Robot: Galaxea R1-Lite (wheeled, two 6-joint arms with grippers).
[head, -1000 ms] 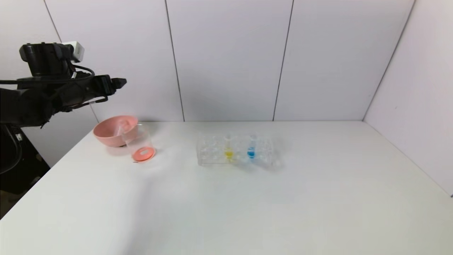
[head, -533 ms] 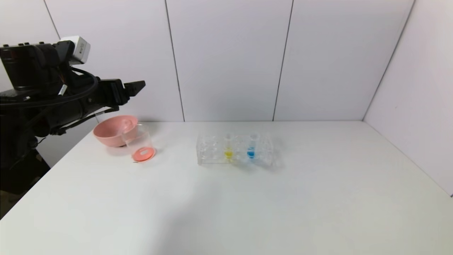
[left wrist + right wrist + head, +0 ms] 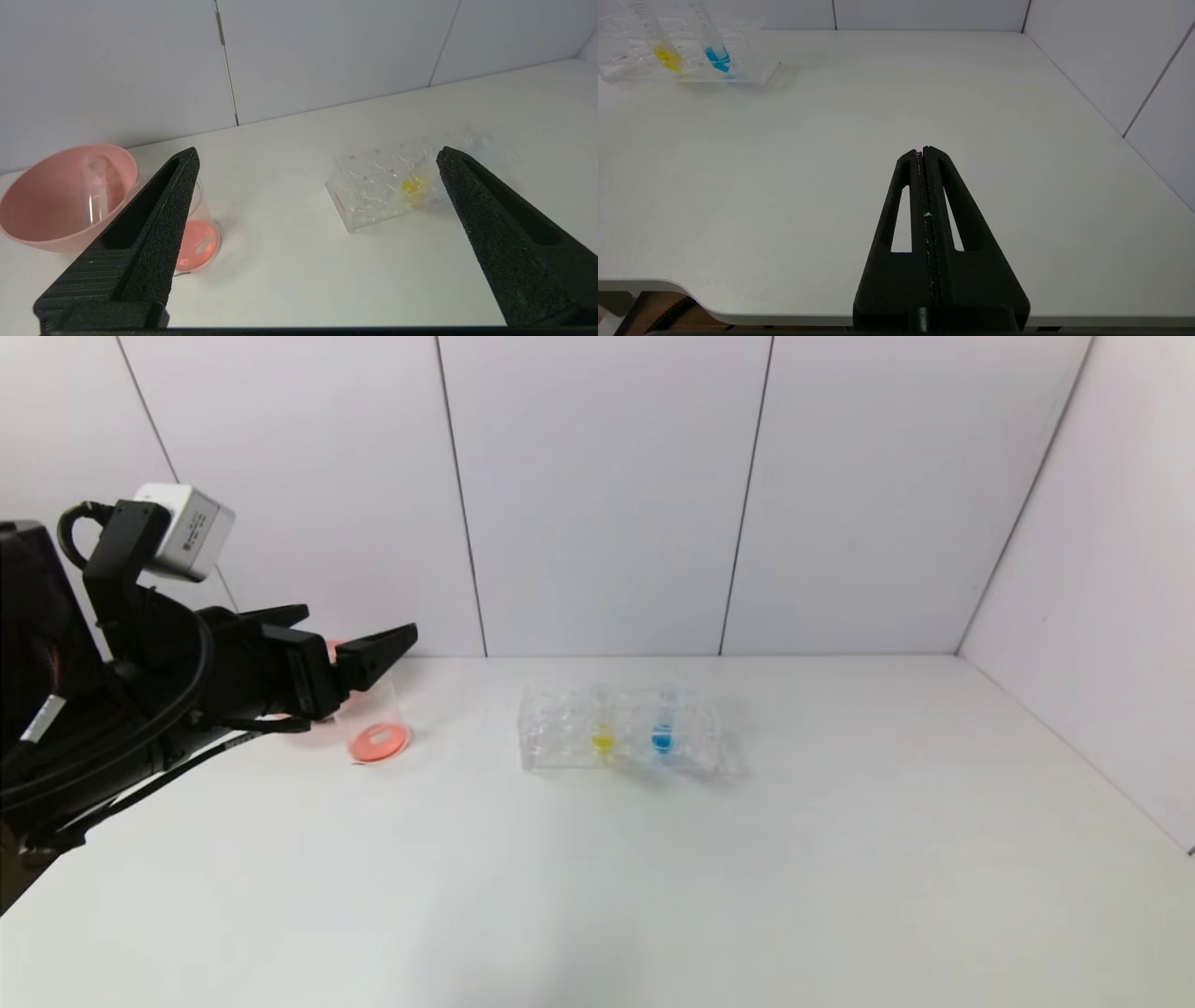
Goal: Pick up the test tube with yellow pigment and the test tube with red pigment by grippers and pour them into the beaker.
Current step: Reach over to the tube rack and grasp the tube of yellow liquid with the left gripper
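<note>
The test tube with yellow pigment stands upright in the clear rack at mid-table. The beaker stands left of the rack with orange-red liquid in its bottom. No test tube with red pigment is in view; an empty clear tube lies in the pink bowl. My left gripper hovers open and empty high above the table in front of the beaker, pointing toward the rack. In its wrist view my right gripper is shut and empty over the table's near edge.
A tube with blue liquid stands in the rack beside the yellow one. In the head view my left arm hides most of the pink bowl. White wall panels close the back and the right side. Bare tabletop spreads in front of the rack.
My left arm has swung to the right, still high above the table. Its jaws stayed open. Rack and beaker have not moved.
</note>
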